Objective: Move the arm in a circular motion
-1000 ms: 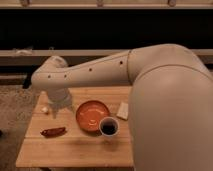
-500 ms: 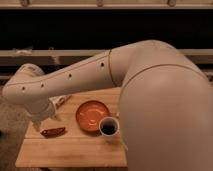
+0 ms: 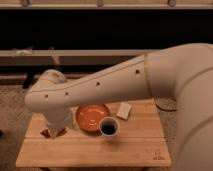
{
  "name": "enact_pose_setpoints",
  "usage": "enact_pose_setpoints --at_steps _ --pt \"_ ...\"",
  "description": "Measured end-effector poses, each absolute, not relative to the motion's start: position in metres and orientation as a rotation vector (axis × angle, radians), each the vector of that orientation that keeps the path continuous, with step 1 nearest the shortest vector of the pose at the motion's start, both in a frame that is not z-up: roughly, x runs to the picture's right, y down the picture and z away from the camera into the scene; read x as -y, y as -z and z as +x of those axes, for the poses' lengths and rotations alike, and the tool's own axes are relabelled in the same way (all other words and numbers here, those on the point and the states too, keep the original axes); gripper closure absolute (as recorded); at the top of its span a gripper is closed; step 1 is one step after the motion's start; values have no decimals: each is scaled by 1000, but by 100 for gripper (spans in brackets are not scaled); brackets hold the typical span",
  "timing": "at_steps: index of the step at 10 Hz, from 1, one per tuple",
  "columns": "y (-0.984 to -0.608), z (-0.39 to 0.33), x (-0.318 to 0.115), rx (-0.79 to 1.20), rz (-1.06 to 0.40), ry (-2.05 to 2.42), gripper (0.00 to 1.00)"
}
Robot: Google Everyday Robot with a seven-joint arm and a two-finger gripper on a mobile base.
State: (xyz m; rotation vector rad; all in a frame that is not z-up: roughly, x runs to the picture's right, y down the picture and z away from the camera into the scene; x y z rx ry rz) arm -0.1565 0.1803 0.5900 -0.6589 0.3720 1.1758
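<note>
The cream-white arm [image 3: 115, 82] reaches from the large segment at the right [image 3: 192, 95] across the view to a rounded joint at the left [image 3: 47, 95]. Small dark screw holes dot its side. From that joint it turns down, and the gripper [image 3: 55, 126] hangs well above the left part of the wooden table [image 3: 95, 150]. It is in front of a small reddish-brown item [image 3: 49, 133] that it partly hides.
An orange plate [image 3: 91, 116] lies on the table's middle, with a dark cup [image 3: 109, 127] at its front right edge. A white block [image 3: 124, 110] lies to the right of the plate. A low shelf and dark wall run behind the table.
The arm's left end swung far left past the table edge, then came back right. The gripper now is still high above the table, partly hiding the reddish item.
</note>
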Motion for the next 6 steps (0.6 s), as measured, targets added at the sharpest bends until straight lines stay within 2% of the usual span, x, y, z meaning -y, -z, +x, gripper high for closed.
enact_pose_setpoints --at_steps 4,6 --pt "-578 -56 -196 -451 -648 -1379 35" --pt "-586 6 -190 -496 -633 -1498 35"
